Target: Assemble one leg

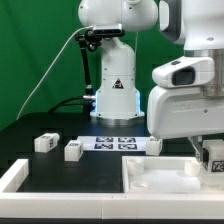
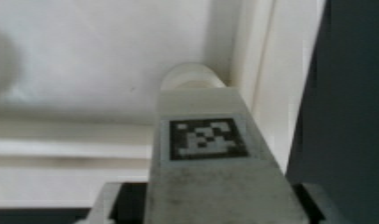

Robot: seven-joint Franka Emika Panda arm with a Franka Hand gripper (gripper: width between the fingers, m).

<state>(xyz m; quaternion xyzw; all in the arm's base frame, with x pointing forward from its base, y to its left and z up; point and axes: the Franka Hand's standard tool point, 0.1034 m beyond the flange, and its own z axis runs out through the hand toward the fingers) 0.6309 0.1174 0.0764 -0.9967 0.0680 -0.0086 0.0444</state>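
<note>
- Grey, smooth fingers point(image 2: 125, 205) of the end effector point(image 2: 207, 205) press on both sides of the leg point(image 2: 204, 130) and are clamped on it.
- White matte plastic forms the leg, a stubby block with flat faces and a rounded far end. A square black-and-white tag sits on one of its side faces.
- Below the leg lies the panel point(image 2: 79, 120), a flat white sheet with a raised straight rim and a rounded hollow near its corner. The leg's rounded tip is over that rim area, but I cannot tell whether it touches.
- In the exterior view, the bulky white end effector housing hangs over the panel at the exterior view's right.
- Three loose blocks point(image 1: 45, 143), point(image 1: 73, 150), point(image 1: 155, 146), white and tagged like the leg, rest on the bench point(image 1: 60, 175), which is black and matte.
- The marker board point(image 1: 115, 142), thin, flat and white with printed tags, lies between the second and third blocks.
</note>
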